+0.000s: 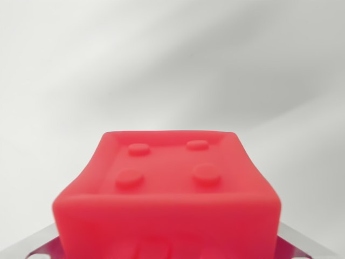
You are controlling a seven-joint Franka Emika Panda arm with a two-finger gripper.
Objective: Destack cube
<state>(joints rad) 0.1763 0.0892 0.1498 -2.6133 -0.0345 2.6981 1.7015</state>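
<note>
red cube fills wrist view's lower centre, studded face toward camera, square-on; gripper metal at both sides of its lower part; pinching or spread, cannot tell.

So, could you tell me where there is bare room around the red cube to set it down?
Bare white surface lies beyond the red cube and to the wrist view's left and right. The bottom edge is crowded: cube and metal gripper parts fill it.

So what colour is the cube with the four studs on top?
Red all over, studs included; the cube fills the wrist view's lower centre.
</note>
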